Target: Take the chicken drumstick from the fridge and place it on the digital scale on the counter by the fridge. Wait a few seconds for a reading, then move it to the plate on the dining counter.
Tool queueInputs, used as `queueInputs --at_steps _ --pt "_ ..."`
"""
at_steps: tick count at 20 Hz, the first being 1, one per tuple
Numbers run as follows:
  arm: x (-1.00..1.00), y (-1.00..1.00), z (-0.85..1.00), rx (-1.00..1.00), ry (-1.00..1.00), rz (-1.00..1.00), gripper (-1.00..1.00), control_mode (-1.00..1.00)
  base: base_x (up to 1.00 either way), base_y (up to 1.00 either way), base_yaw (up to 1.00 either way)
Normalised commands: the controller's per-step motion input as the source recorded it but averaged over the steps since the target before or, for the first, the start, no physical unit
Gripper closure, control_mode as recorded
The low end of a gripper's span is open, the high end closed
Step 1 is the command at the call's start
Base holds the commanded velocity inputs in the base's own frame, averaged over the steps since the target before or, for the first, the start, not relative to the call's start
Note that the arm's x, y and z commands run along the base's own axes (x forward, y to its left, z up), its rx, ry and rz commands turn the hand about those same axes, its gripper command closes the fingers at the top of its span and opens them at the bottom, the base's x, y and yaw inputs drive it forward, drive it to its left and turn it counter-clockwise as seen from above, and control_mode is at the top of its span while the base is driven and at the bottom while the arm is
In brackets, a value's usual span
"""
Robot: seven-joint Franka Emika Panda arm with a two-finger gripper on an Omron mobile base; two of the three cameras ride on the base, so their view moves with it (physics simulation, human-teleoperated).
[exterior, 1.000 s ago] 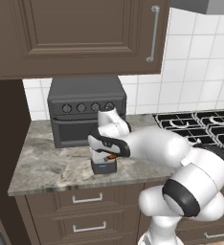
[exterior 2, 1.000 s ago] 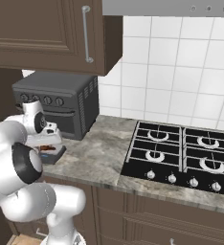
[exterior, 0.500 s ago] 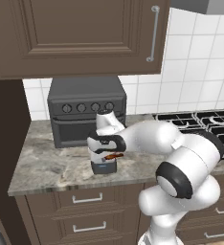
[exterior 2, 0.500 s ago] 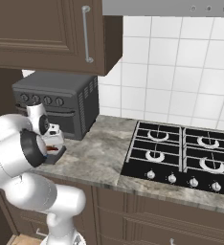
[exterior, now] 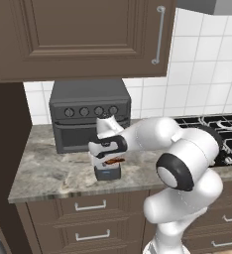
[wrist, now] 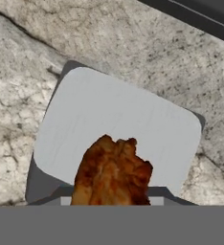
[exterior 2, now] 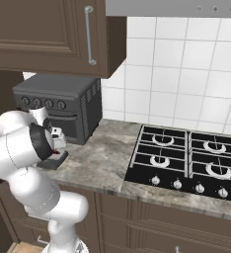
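Note:
The chicken drumstick (wrist: pixel 111 172), reddish-brown, hangs close under the hand camera over the pale top of the digital scale (wrist: pixel 118 124). From the left base view, my gripper (exterior: pixel 109 158) points down at the scale (exterior: pixel 107 173) and is shut on the drumstick (exterior: pixel 115 160), which sits just above or on the scale's top; I cannot tell if they touch. The scale (exterior 2: pixel 57 159) stands on the counter in front of the toaster oven, and a sliver of the drumstick (exterior 2: pixel 53 154) peeks from behind my forearm. The fridge, plate and dining counter are out of view.
A dark grey toaster oven (exterior: pixel 88 116) stands right behind the scale, under brown wall cabinets (exterior: pixel 78 39). A black gas hob (exterior 2: pixel 186 158) lies to the right on the marbled counter (exterior 2: pixel 105 158). A tall dark cabinet (exterior: pixel 1 149) bounds the counter's left end.
My elbow and forearm have swung round and lifted. The hand with the drumstick has stayed over the scale, shifting only slightly.

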Motion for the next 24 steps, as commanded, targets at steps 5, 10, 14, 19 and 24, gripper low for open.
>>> queueInputs --at_steps 5,10,14,19,24 --pt "0.19 0.01 -0.27 0.00 0.00 0.00 1.00 -1.00 0.00 0.00 0.00" --pt "0.02 0.00 -0.35 0.00 0.00 0.00 1.00 -1.00 0.00 0.00 0.00" --pt "0.00 0.00 -0.22 0.00 0.00 0.00 -1.00 -1.00 0.00 0.00 0.00" --pt "-0.15 0.00 0.01 0.00 -0.06 0.00 -1.00 -1.00 0.00 0.00 0.00" --pt "-0.42 -0.01 0.35 0.00 -0.13 0.00 -1.00 -1.00 0.00 0.00 0.00"
